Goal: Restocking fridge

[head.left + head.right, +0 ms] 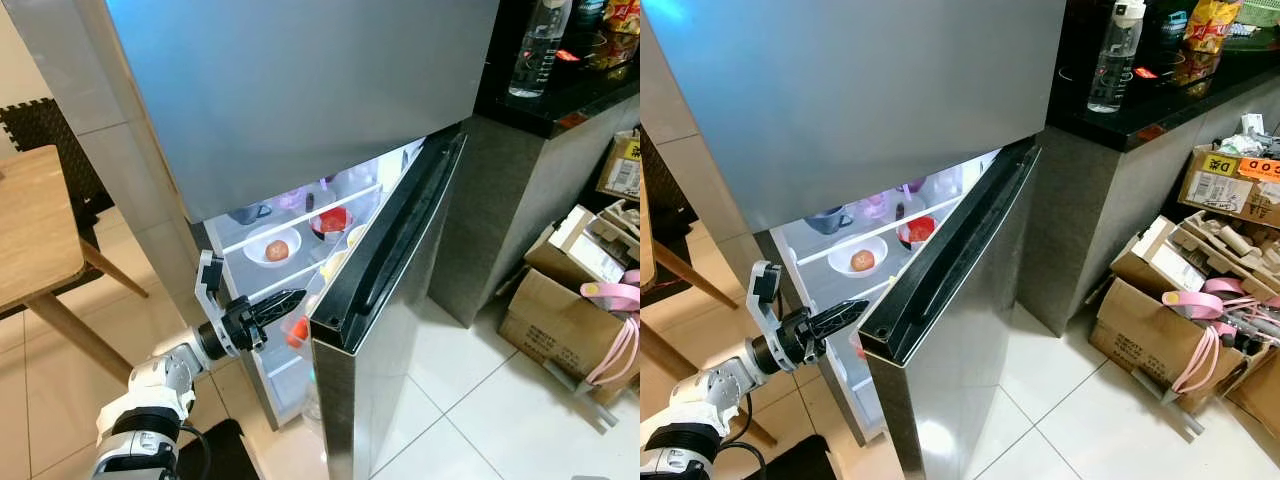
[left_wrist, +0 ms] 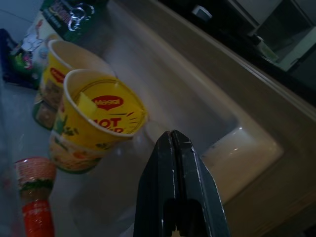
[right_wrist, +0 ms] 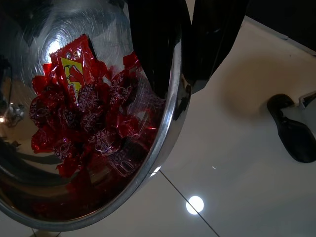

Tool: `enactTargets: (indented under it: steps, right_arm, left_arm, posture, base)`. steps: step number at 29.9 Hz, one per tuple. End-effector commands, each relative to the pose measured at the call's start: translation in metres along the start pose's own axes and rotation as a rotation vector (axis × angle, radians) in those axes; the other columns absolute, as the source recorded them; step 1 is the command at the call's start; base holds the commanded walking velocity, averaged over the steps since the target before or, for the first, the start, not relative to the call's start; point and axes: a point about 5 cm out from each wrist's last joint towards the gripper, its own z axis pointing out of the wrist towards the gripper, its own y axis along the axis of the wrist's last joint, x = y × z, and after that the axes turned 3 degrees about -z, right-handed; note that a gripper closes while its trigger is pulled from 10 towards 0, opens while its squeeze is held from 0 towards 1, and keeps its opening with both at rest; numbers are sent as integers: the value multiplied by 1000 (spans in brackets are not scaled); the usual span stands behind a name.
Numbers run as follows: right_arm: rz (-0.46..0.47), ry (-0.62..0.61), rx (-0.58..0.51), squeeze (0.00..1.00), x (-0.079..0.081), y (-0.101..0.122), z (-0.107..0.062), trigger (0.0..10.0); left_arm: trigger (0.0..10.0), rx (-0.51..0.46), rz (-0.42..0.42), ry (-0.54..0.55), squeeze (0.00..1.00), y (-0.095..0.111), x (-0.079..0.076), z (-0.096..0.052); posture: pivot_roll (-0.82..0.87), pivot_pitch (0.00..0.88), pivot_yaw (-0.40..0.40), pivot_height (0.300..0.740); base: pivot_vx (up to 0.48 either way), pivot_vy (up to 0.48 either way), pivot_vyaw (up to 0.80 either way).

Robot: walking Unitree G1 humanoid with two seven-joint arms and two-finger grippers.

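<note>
The fridge's lower door [image 1: 385,265] stands partly open, and the lit shelves inside hold a white bowl with a reddish fruit [image 1: 272,247], a red item [image 1: 333,220] and a blue cup [image 1: 250,212]. My left gripper [image 1: 300,295] is shut and empty, its tip in the gap beside the door's edge. In the left wrist view it points at the door shelf, where two yellow noodle cups [image 2: 96,121] and a small orange-labelled bottle [image 2: 35,197] stand. My right gripper [image 3: 182,89] is shut on the rim of a steel bowl [image 3: 148,163] full of red wrapped candies [image 3: 84,118], held low over the floor.
A wooden table [image 1: 30,230] and a dark chair stand at the left. Right of the fridge a black counter [image 1: 560,100] carries a water bottle [image 1: 535,45] and snacks. Open cardboard boxes [image 1: 560,320] crowd the floor at the right. White tiles lie in front.
</note>
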Motion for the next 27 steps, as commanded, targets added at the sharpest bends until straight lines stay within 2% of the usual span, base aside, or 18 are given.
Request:
enactTargets:
  steps: [1, 5, 7, 8, 10, 13, 17, 18, 21, 23, 25, 26, 27]
  right_arm:
    - [14, -5, 6, 0, 2, -1, 0, 10000]
    - [15, -4, 5, 0, 2, -1, 0, 10000]
    - [17, 1, 1, 0, 2, -1, 0, 10000]
    - [17, 1, 1, 0, 2, -1, 0, 10000]
    - [18, 5, -1, 0, 2, -1, 0, 10000]
    - [18, 8, -1, 0, 2, -1, 0, 10000]
    - [17, 17, -3, 0, 4, 0, -1, 10000]
    - [17, 19, -3, 0, 4, 0, -1, 10000]
    - [17, 19, -3, 0, 4, 0, -1, 10000]
    - [17, 22, -3, 0, 5, 0, -1, 10000]
    - [17, 22, -3, 0, 5, 0, -1, 10000]
    - [16, 24, -3, 0, 5, 0, -1, 10000]
    - [16, 24, -3, 0, 5, 0, -1, 10000]
  left_arm:
    - [10000, -97, -33, 165, 0, 1, 13, -21]
    - [10000, -129, -35, 205, 0, 2, 16, -26]
    - [10000, -207, -40, 311, 0, 7, 23, -37]
    - [10000, -207, -40, 311, 0, 7, 23, -37]
    - [10000, -248, -51, 393, 0, 7, 28, -45]
    - [10000, -251, -53, 432, 0, 5, 31, -49]
    - [10000, -240, -63, 584, 0, -9, 39, -57]
    - [10000, -224, -55, 622, 0, -14, 40, -57]
    - [10000, -224, -55, 622, 0, -14, 40, -57]
    - [10000, -189, -46, 652, 0, -24, 41, -51]
    - [10000, -189, -46, 652, 0, -24, 41, -51]
    - [10000, -167, -48, 640, 0, -31, 40, -42]
    - [10000, -167, -48, 640, 0, -31, 40, -42]
  posture:
    - [-106, 0, 20, 740]
    - [-106, 0, 20, 740]
    - [-108, 0, 20, 740]
    - [-108, 0, 20, 740]
    - [-108, 0, 20, 740]
    - [-107, 0, 20, 740]
    - [-107, 0, 21, 740]
    - [-106, 0, 20, 740]
    - [-106, 0, 20, 740]
    - [-106, 0, 19, 740]
    - [-106, 0, 19, 740]
    - [-107, 0, 19, 740]
    - [-107, 0, 19, 740]
  base:
    - [0, 0, 0]
    - [0, 0, 0]
    - [0, 0, 0]
    - [0, 0, 0]
    - [0, 0, 0]
    - [0, 0, 0]
    - [0, 0, 0]
    - [0, 0, 0]
    - [0, 0, 0]
    - [0, 0, 0]
    - [0, 0, 0]
    - [0, 0, 0]
    - [0, 0, 0]
